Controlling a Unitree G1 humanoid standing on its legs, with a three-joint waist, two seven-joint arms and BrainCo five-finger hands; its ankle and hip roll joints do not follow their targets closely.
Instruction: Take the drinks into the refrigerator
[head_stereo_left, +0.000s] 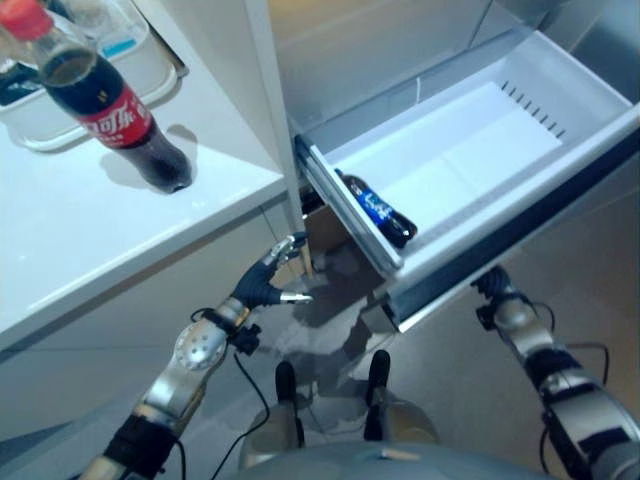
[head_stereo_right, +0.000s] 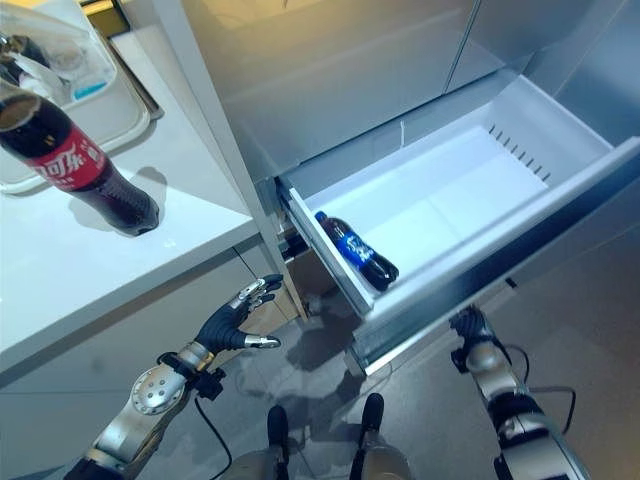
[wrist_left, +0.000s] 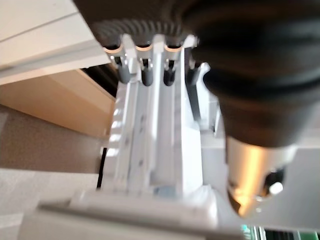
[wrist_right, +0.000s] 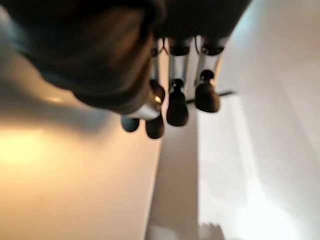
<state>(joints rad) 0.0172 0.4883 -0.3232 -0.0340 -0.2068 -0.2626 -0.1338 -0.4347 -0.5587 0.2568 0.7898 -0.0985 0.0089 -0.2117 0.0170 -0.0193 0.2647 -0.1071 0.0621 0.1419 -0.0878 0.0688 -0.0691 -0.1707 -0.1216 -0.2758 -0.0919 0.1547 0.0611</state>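
Cola (head_stereo_left: 112, 112) stands on the surface (head_stereo_left: 120, 215), so the open left hand (head_stereo_left: 268, 280) should rise and grip its middle; right hand's (head_stereo_right: 466, 325) fingers are closed.

Left arm (head_stereo_left: 190, 365): silver-grey shell, with a round disc-shaped joint plate near the wrist and a dark band lower down. Left hand (head_stereo_left: 266, 281): dark back and wrist cover, slim silver fingers ending in dark tips. Its cover (wrist_left: 250, 75) is black, ribbed and bulbous up close. Right arm (head_stereo_left: 560, 385): silver segments broken by dark rings. Right hand (wrist_right: 177, 107): silver fingers (wrist_right: 206, 95) with rounded dark tips under a dark cover.
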